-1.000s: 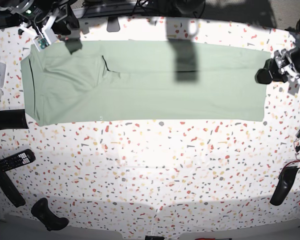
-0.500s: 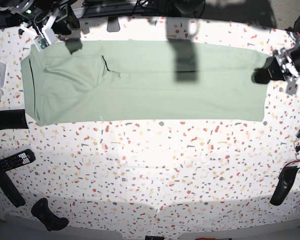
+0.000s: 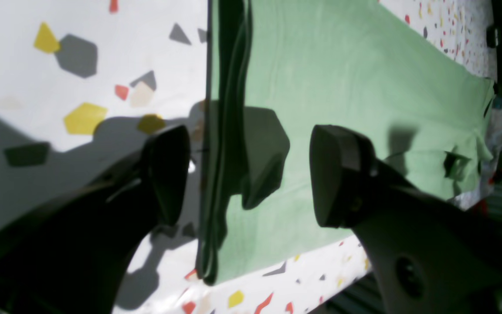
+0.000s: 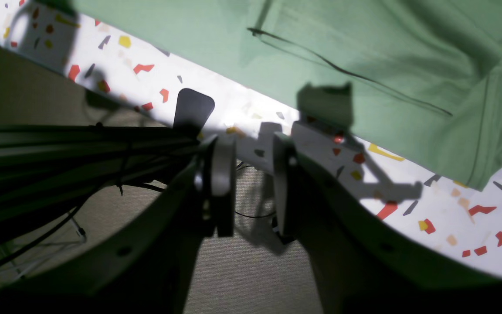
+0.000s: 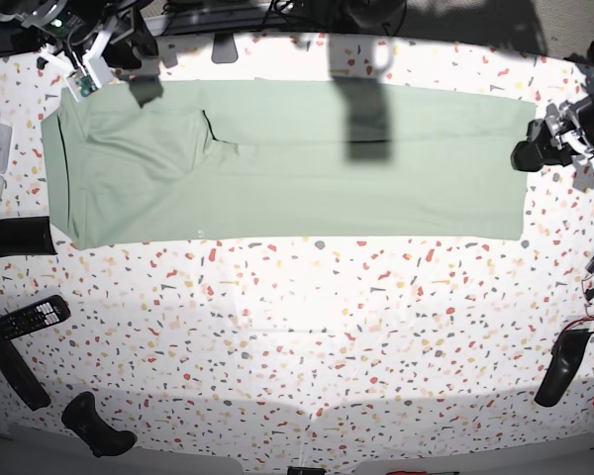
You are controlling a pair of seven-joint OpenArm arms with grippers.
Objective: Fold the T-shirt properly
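Mint T-shirt (image 5: 287,163) flat; left pincer (image 3: 249,174) wide apart straddling hem; right pincer (image 4: 253,183) narrowly apart, empty, off-table.

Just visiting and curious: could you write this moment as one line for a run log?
T-shirt: folded into long strip, flat on table | left gripper: open, straddling shirt's end edge, not gripping | right gripper: slightly open, empty, off table edge

We find no text, brand or number that we can read. The remote control (image 5: 32,317) at the table's edge perhaps carries key markings, but they are too small for us to make out.
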